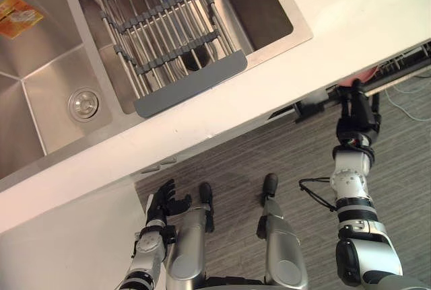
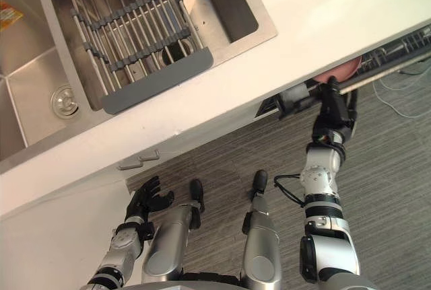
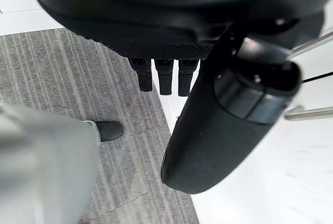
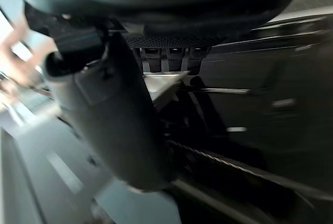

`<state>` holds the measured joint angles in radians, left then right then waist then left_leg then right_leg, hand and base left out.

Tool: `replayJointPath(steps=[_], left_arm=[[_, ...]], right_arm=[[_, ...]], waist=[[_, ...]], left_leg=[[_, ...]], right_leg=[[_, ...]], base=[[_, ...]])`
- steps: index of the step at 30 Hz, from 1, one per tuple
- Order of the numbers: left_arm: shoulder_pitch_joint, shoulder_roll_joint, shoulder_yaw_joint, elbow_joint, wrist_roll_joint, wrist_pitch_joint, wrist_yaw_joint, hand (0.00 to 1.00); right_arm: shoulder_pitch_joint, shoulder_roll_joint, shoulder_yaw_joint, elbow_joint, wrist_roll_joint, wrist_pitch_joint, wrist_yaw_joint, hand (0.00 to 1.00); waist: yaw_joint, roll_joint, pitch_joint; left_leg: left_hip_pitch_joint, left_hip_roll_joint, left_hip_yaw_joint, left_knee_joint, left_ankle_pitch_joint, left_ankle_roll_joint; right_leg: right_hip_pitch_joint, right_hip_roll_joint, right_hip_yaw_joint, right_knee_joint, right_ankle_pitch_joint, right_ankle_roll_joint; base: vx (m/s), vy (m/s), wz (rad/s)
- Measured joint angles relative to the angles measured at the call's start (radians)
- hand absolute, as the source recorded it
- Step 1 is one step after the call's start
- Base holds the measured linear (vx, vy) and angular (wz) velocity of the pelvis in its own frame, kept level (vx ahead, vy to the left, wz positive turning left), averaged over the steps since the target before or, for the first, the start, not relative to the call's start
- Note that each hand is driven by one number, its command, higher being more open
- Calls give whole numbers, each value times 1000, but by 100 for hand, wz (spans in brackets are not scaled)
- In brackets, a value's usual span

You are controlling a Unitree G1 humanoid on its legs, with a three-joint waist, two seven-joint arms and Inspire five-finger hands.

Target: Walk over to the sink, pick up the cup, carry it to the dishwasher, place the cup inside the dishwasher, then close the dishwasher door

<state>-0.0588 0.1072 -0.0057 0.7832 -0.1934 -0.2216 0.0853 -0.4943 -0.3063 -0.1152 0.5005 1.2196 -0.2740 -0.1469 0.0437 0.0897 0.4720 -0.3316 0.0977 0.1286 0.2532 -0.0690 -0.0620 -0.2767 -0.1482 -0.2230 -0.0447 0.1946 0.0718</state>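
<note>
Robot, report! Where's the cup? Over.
Left hand open, at side. Right hand open, at dishwasher door. Pink cup inside dishwasher. Nothing seen blocking.

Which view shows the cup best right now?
The right eye view. There the red cup peeks out from under the white counter, just past the right hand. The left eye view shows a thinner sliver of it at the same spot. In the right wrist view, a pink blur may be the cup, but I cannot tell.

A stainless steel 2-basin sink under a grey slatted roll-up rack fills the upper left. At right, the right hand reaches under the white counter beside a pink cup. The left hand hangs loose-fingered at lower left.
</note>
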Motion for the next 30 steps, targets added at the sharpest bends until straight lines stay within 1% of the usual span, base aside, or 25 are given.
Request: replayJointPath(steps=[2, 6, 8, 9, 11, 12, 15, 16, 17, 18, 20, 21, 23, 24, 25, 26, 27, 28, 29, 30], left_arm=[[0, -2, 0, -3, 19, 0, -7, 90], [0, -2, 0, -11, 41, 0, -21, 90], [-1, -3, 0, -16, 52, 0, -26, 90], [-1, -3, 0, -19, 57, 1, -30, 90], [-1, -4, 0, -23, 57, 1, -36, 90], [-2, -4, 0, -27, 57, 1, -42, 90], [-4, -4, -1, -29, 57, 3, -42, 90], [-4, -3, -1, -29, 57, 5, -42, 90], [-5, -3, -2, -22, 57, 7, -42, 90], [-5, -2, -2, -20, 57, 7, -42, 90], [-7, 8, -3, 6, 57, 9, -42, 90], [-7, 10, -4, 13, 57, 11, -42, 90], [-2, 27, -4, 37, 57, 21, -42, 90], [-1, 33, -4, 44, 57, 23, -42, 90], [8, 46, -4, 52, 57, 25, -42, 90], [24, 56, -4, 53, 57, 26, -42, 90], [34, 60, -4, 53, 57, 26, -42, 90], [50, 67, -4, 55, 59, 28, -42, 90], [65, 71, -2, 55, 63, 29, -42, 90], [72, 72, -1, 54, 69, 29, -42, 90]], right_arm=[[8, 23, 8, -6, 17, -6, 24, 90], [39, 13, 26, -8, 17, 9, 62, 90], [68, 1, 58, -34, 16, 12, 125, 90], [80, -15, 95, -57, 9, 21, 182, 90], [94, -27, 117, -69, -2, 24, 195, 90], [98, -40, 124, -69, -21, 30, 212, 90], [105, -57, 123, -69, -92, 45, 213, 90], [117, -71, 124, -69, -143, 56, 219, 90], [135, -84, 128, -70, -227, 72, 225, 90], [141, -85, 129, -70, -244, 74, 226, 90], [200, -81, 144, -73, -369, 79, 251, 90], [221, -76, 145, -74, -405, 85, 258, 90], [313, -37, 140, -76, -547, 100, 254, 90], [338, -26, 138, -76, -582, 103, 251, 90], [390, -6, 136, -74, -636, 108, 247, 90], [439, 17, 122, -69, -726, 108, 230, 90], [460, 27, 117, -60, -762, 109, 222, 90], [500, 44, 103, -33, -826, 110, 208, 90], [537, 57, 82, -5, -894, 111, 188, 90], [554, 63, 73, 10, -937, 112, 177, 90]], waist=[[-2, 0, 0], [-3, 0, 0], [-4, 0, 0], [-5, 0, 0], [-5, 0, 0], [-6, 0, 0], [-6, -2, -1], [-6, -2, -1], [-8, -7, -3], [-9, -9, -4], [-13, -31, -16], [-15, -38, -20], [-18, -73, -45], [-19, -83, -52], [-23, -103, -79], [-30, -118, -107], [-33, -126, -121], [-35, -136, -147], [-36, -142, -175], [-36, -143, -188]], left_leg=[[5, -1, 0, -6, 3, 0], [25, 1, 0, -16, 3, 0], [30, 3, 2, -20, 4, -2], [36, 5, 2, -23, 5, -3], [45, 7, 2, -25, 6, -5], [47, 7, 2, -29, 8, -8], [56, 9, 6, -42, 17, -10], [59, 10, 9, -44, 18, -11], [67, 12, 10, -48, 19, -14], [71, 12, 10, -51, 20, -14], [96, 11, 9, -76, 30, -19], [102, 11, 8, -80, 33, -19], [131, 11, 5, -98, 35, -21], [140, 10, 4, -102, 35, -21], [148, 8, 0, -111, 35, -21], [156, 5, -5, -117, 35, -21], [163, 3, -7, -121, 35, -21], [180, -1, -7, -132, 34, -21], [191, -5, -10, -142, 35, -21], [199, -8, -12, -148, 35, -20]], right_leg=[[3, -1, 1, -1, 0, 0], [23, 2, 0, -6, 0, 0], [25, 3, 1, -6, -1, -1], [30, 5, 1, -6, -1, -1], [39, 8, 0, -6, -2, -3], [38, 9, 1, -6, -2, -5], [39, 11, 2, -6, -1, -8], [41, 13, 3, -6, -1, -8], [47, 14, 2, -6, -3, -10], [49, 15, 1, -6, -4, -11], [63, 16, -3, -6, -11, -11], [70, 16, -6, -6, -14, -11], [94, 16, -15, -6, -26, -9], [102, 16, -18, -6, -29, -8], [109, 14, -23, -6, -36, -4], [119, 10, -31, -6, -43, -2], [126, 8, -34, -6, -46, 0], [140, 5, -37, -6, -52, 4], [152, 0, -45, -6, -59, 8], [158, -2, -50, -6, -62, 10]], base=[[0, 0, 0], [0, 0, 0], [0, 0, 0], [0, 0, 0], [0, 0, 0], [0, 0, 0], [-11, -2, 0], [0, 0, 0], [0, 0, 0], [0, 0, 0], [39, 3, 5], [48, 3, 8], [58, 11, 10], [61, 17, 12], [61, 22, 15], [67, 27, 17], [62, 27, 15], [69, 32, 13], [67, 29, 13], [53, 22, 10]])
